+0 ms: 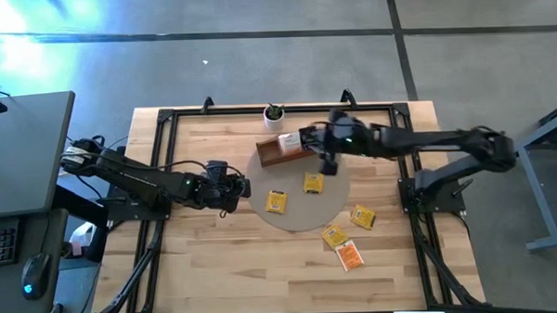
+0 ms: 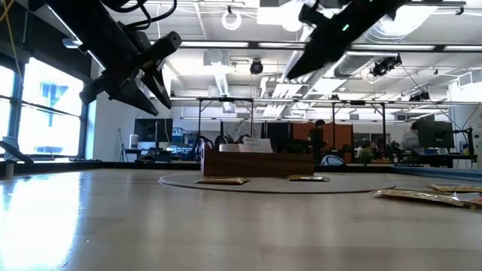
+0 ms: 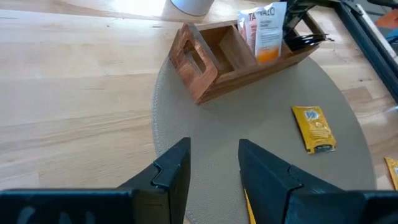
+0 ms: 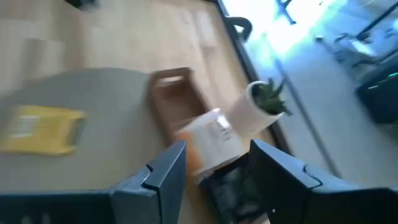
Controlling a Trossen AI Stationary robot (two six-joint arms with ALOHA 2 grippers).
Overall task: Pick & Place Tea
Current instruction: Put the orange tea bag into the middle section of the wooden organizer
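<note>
— Wooden compartment tray (image 1: pixel 280 152) at upper centre of the high view, on the far edge of the round grey mat (image 1: pixel 304 211). Small white pot with a plant (image 1: pixel 274 114) just above it.

— Inside the tray?

— Two tea sachets standing upright (image 3: pixel 266 31) in the middle, white-labelled with orange at the bottom, and black ones at the right end. Nearer compartments, seen from the left wrist, bare wood. Same sachets blurred in the right wrist view (image 4: pixel 208 140).

— Tea outside the tray?

— Two yellow sachets lying flat on the mat: one left of centre (image 1: pixel 276 202), one right of centre (image 1: pixel 313 183). Three more on the bare table at lower right of the high view: one just off the mat's edge (image 1: pixel 362 217), one below it (image 1: pixel 333 235), and an orange one lowest (image 1: pixel 350 257).

— Right gripper?

— The right gripper (image 1: pixel 306 143) over the tray's right end, above the upright sachets. Fingers (image 4: pixel 163 171) spread apart, nothing clamped between them, the sachets showing in the gap. High above the table in the low view.

— Left gripper?

— The left gripper (image 1: pixel 238 188) centre-left of the high view, beside the mat's left edge, raised off the table. Fingers (image 3: pixel 174 168) apart, holding nothing, pointing towards the tray.
</note>
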